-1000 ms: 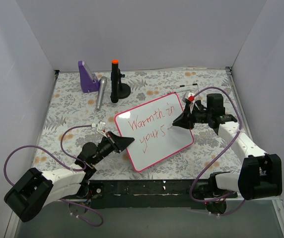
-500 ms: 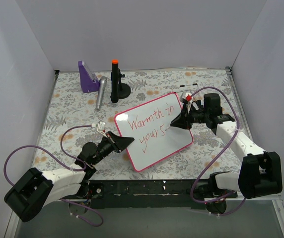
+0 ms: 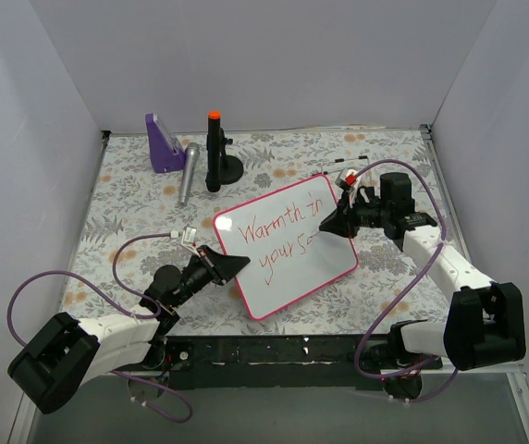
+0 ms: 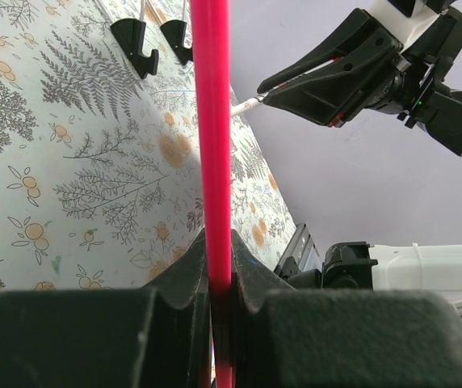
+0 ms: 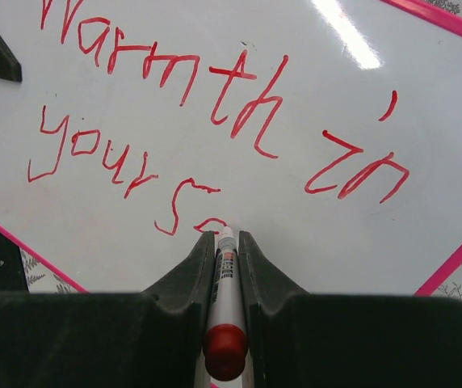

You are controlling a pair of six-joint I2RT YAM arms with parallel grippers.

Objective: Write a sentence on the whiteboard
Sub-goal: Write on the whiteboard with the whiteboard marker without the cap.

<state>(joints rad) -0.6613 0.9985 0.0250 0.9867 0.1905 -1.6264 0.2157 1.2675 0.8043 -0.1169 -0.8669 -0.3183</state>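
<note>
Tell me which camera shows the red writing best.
Right wrist: the sentence fills the frame, almost every stroke legible. Top external shows it small and slanted on the whiteboard. Left wrist shows only the board's pink edge, no writing.

In your left wrist view the board (image 4: 212,162) shows edge-on, face hidden; the right tool (image 5: 225,236) and marker (image 5: 226,271) show to the right of its edge.
</note>
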